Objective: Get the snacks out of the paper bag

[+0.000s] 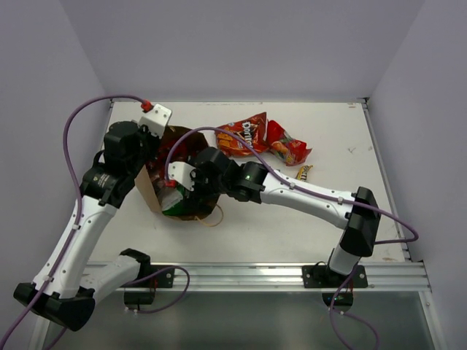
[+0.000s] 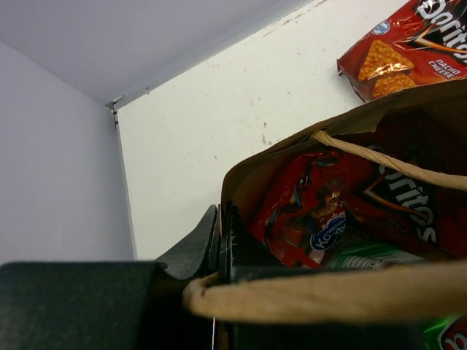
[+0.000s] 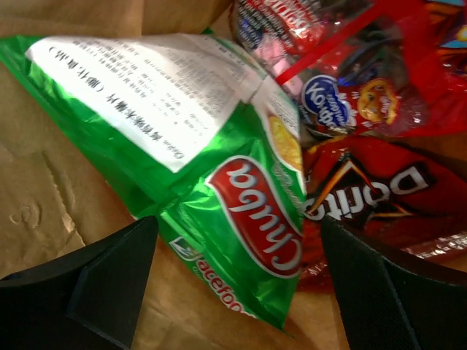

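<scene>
Inside the paper bag (image 3: 44, 204) you get little room: the green chip bag (image 3: 219, 182), a Doritos bag (image 3: 379, 189) and the red cookie bag (image 3: 350, 95) crowd its mouth, and a twisted handle (image 2: 379, 160) crosses it. Beyond the bag lie a second Doritos bag (image 1: 244, 135) and a small red bag (image 1: 286, 146). The table (image 1: 408, 146) well to its right holds a small yellow-wrapped snack.

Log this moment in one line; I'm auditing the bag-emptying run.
left end effector: shut on paper bag rim | right end effector: open around green chip bag inside bag | on table: Doritos bag, small red bag, small yellow-wrapped snack
</scene>
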